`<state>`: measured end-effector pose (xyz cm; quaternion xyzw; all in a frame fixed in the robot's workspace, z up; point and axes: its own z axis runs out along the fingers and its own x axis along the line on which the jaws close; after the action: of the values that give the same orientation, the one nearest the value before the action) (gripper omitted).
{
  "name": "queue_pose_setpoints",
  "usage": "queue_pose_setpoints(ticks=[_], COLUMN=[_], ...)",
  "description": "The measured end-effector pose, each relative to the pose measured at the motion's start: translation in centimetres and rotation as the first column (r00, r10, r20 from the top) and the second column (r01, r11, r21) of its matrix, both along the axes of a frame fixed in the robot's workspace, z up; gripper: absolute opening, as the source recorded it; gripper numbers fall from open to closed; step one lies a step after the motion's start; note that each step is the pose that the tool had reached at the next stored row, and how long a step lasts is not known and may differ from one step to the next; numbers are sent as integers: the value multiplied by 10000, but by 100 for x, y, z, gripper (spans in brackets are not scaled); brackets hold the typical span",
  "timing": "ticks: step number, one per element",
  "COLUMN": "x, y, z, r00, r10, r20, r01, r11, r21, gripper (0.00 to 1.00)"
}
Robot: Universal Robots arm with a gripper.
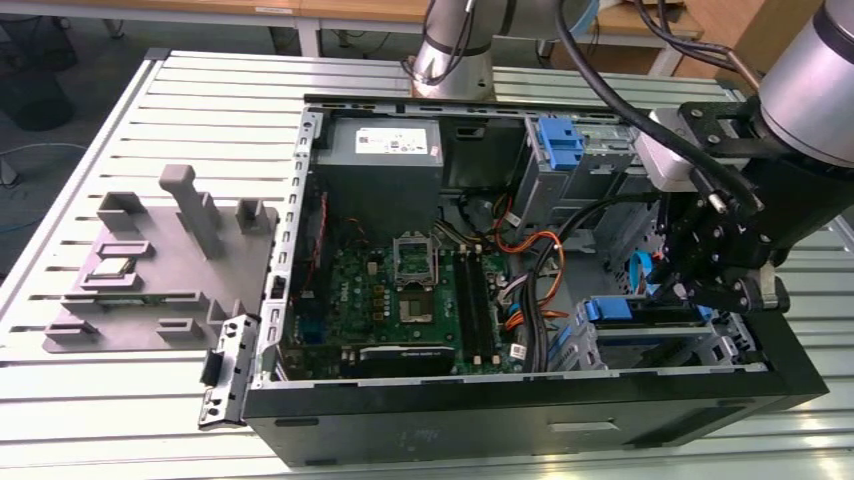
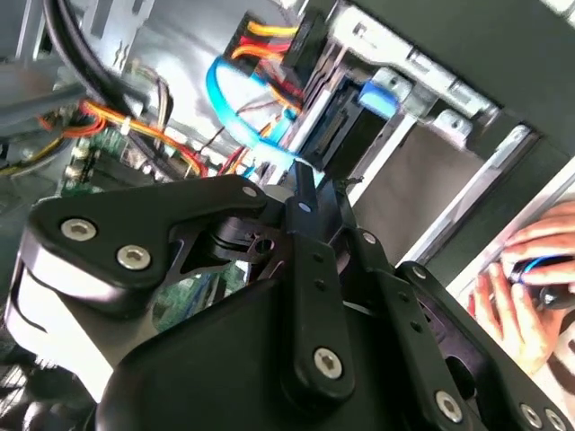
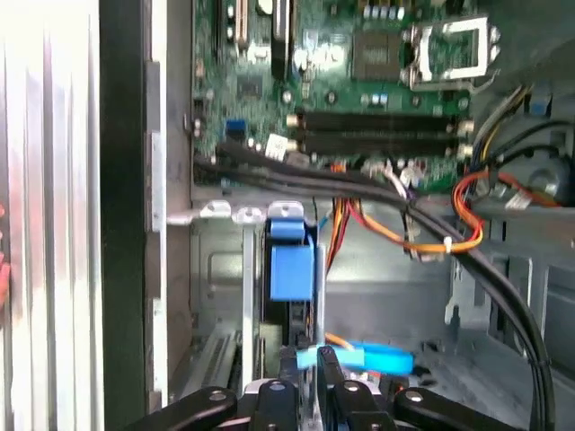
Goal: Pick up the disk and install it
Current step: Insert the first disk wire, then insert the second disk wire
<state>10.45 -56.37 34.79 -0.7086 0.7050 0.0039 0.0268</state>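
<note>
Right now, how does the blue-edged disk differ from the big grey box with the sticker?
The disk is small with blue rails; the grey box is far bigger, white-stickered. The disk sits by the gripper; the grey box sits far from it. Both lie inside the open case.

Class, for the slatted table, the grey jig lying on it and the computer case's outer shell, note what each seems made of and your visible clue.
Slatted table: probably aluminium; pale ribs with soft glare.
Grey jig: likely plastic, perhaps printed; matte, uniform, blocky posts.
Case shell: apparently painted sheet metal; satin black, thin folded edges.
</note>
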Motion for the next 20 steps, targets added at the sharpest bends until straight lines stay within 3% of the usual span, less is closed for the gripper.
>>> queue_pose_setpoints(ticks=[4,7,16,20], x=[9,61,62,62], y=[-1,0,-1,-1], z=[1,1,14,49], r00=[10000,10000,10000,10000], r10=[-1,-2,-3,-4], r20=[-7,-59,-64,-65], r01=[1,2,3,4], r11=[10000,10000,10000,10000], r21=[-4,-3,-1,-3], gripper=[24,24,24,24])
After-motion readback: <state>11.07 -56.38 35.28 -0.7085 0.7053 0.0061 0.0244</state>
